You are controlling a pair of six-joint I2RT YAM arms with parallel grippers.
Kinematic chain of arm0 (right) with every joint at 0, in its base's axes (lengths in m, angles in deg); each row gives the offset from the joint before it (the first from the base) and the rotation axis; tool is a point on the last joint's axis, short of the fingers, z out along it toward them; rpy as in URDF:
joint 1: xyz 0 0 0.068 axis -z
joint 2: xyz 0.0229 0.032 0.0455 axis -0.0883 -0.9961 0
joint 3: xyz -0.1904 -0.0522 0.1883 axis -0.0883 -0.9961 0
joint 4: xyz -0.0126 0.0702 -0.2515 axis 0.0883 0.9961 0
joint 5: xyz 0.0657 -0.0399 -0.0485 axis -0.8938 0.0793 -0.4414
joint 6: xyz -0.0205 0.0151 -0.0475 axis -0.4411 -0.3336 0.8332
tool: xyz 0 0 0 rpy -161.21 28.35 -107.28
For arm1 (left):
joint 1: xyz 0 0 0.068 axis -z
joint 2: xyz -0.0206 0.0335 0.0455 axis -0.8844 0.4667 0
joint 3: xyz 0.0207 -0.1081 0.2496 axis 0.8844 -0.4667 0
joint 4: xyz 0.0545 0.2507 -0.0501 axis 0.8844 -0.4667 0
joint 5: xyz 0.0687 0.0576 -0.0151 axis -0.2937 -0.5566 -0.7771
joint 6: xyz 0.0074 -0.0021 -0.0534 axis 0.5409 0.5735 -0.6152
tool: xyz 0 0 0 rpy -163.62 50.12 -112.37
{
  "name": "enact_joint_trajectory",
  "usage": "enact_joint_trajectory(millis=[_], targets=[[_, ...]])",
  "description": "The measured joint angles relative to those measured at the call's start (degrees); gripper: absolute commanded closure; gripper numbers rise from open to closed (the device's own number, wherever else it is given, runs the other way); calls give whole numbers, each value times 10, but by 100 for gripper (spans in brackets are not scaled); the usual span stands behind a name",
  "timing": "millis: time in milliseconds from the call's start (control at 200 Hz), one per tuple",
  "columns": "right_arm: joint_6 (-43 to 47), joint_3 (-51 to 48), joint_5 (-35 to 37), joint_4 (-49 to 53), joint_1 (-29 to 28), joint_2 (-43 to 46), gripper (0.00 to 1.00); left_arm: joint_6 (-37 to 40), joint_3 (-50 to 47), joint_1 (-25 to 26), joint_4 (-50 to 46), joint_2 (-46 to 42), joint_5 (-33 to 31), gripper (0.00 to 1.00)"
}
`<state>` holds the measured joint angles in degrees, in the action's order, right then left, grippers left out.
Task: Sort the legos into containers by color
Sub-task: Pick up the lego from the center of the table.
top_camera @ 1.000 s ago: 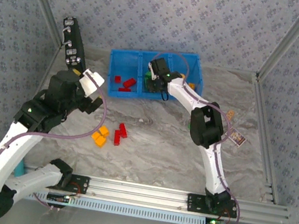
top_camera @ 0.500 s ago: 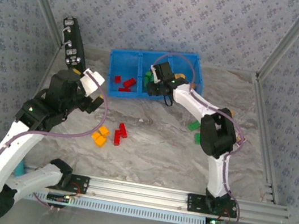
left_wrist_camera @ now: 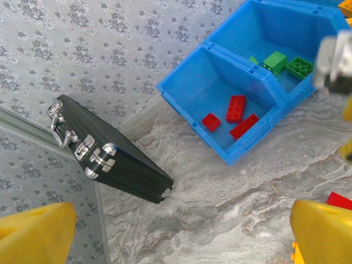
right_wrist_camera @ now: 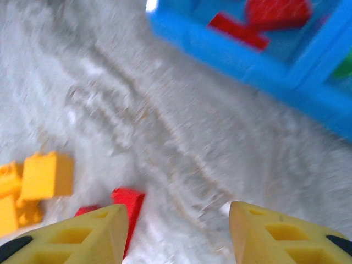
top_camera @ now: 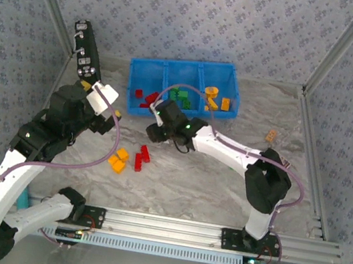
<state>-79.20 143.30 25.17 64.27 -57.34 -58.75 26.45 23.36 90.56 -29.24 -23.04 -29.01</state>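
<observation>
The blue tray (top_camera: 149, 62) stood against the far edge of the desk (top_camera: 221, 187), a little left of its middle, with its three containers (top_camera: 165, 79) side by side. Red legos (top_camera: 148, 101) lay in the left container, green legos (top_camera: 181, 97) in the middle one and orange-yellow legos (top_camera: 213, 98) in the right one. In the left wrist view three red pieces lay on the left container's floor, and at least two green ones in the next.

Out on the open desk, between its middle and its left edge, a few loose red legos (top_camera: 142, 157) lay just beside some loose orange-yellow legos (top_camera: 118, 161).

The right jaws hung over the desk just in front of the tray's near wall, by the left container, between the tray and the loose pieces. The right wrist view was blurred, yet its fingers (right_wrist_camera: 71, 236) plainly stood apart at a middling gap with nothing held between them.

The left jaws were spread wide and held nothing, raised above the desk near its left edge. Their fingers (left_wrist_camera: 33, 234) sat at the bottom corners of the left wrist view.

A black case (top_camera: 86, 52) with silver latches leaned in the far left corner. A small tan thing (top_camera: 271, 136) lay near the right edge, too small to make out.
</observation>
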Motion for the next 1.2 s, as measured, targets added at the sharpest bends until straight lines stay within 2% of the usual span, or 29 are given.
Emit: enact_joint_trajectory(millis=[300, 800, 1200], targets=[[-87, -46, -37, -13, -31, -13, 44, -4, 0, 0, 0, -16, 10, 0], [-156, -42, -92, -50, -26, -88, 41, -4, 0, 0, 0, -37, 10, 0], [-185, -6, -99, -61, -13, -133, 43, -4, 0, 0, 0, -41, 10, 0]])
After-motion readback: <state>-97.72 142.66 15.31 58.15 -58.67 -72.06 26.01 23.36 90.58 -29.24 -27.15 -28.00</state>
